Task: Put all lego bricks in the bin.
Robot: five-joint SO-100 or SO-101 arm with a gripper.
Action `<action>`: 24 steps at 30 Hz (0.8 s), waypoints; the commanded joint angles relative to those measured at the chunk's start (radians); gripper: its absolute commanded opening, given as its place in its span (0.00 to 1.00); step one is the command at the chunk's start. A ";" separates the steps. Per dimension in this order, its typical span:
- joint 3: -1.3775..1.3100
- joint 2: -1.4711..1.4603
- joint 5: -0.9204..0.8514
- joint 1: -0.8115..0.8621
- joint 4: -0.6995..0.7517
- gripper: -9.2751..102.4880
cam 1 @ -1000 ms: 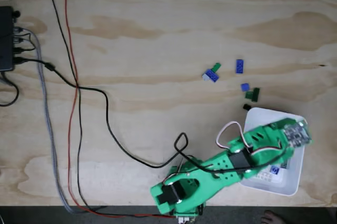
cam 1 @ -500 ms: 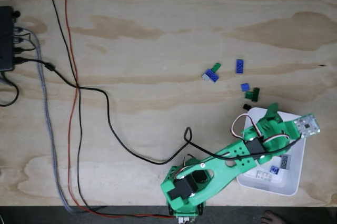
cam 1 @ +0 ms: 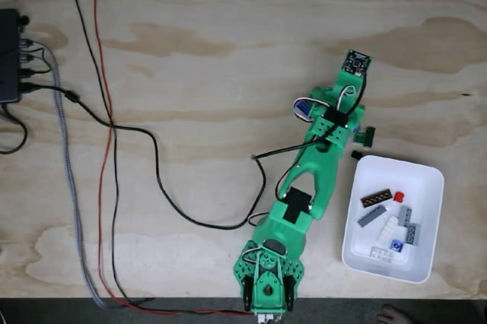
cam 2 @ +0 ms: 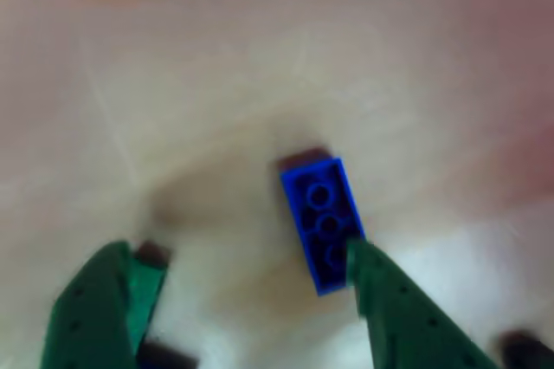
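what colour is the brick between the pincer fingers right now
Blue, with its hollow underside up. The brick shows best in the other view, close to the camera.

In the fixed view, the white shallow plastic bin (cam 1: pixel 434 179) sits at the lower right of the pale plywood surface (cam 1: pixel 228 50), holding several small plastic lego bricks (cam 1: pixel 388 221). The green robot arm (cam 1: pixel 316 168) lies left of it. A blue upside-down brick (cam 2: pixel 320 222) rests between the fingers (cam 2: pixel 389 300).
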 commanded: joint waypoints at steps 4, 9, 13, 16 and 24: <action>-0.054 -0.029 -0.054 0.037 -0.097 0.30; -0.060 -0.012 -0.037 0.043 -0.057 0.31; -0.052 0.012 -0.032 0.038 -0.060 0.12; -0.017 0.041 0.014 0.026 -0.069 0.08; 0.247 0.690 0.232 0.003 -0.097 0.08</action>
